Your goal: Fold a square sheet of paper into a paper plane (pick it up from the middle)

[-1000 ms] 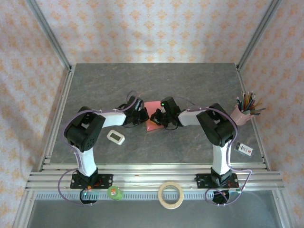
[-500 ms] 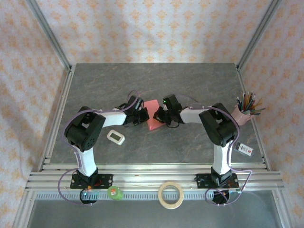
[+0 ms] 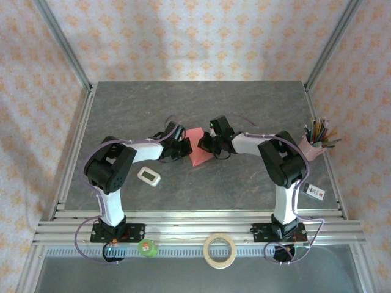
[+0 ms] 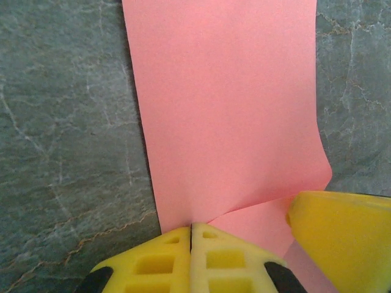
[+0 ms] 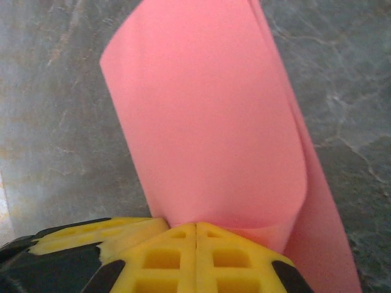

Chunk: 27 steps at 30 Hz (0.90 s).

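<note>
Right tool (image 5: 195,235) moved toward the back, curling over the square sheet of paper (image 5: 208,122).

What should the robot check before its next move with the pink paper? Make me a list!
1. The left gripper pinches the square sheet of paper: ok.
2. The right gripper pinches it too: ok.
3. Sheet free of tears: ok where it shows.
4. Bend pressed into a flat crease: not ok, it is rounded.
5. Edges lined up: cannot tell.
6. The white gadget lies apart from the sheet: ok.
</note>
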Each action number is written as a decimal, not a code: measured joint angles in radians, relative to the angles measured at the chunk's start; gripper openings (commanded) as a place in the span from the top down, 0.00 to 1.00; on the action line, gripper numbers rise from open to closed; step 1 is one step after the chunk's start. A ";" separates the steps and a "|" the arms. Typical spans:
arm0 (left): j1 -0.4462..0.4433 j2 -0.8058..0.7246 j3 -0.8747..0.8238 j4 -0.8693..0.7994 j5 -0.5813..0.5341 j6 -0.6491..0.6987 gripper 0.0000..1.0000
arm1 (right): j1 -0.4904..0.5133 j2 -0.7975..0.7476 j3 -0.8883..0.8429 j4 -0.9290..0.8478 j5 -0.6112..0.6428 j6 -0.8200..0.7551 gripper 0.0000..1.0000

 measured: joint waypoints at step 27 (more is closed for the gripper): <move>0.000 -0.027 0.045 -0.051 0.005 0.040 0.99 | 0.002 -0.018 -0.144 0.163 0.050 0.129 1.00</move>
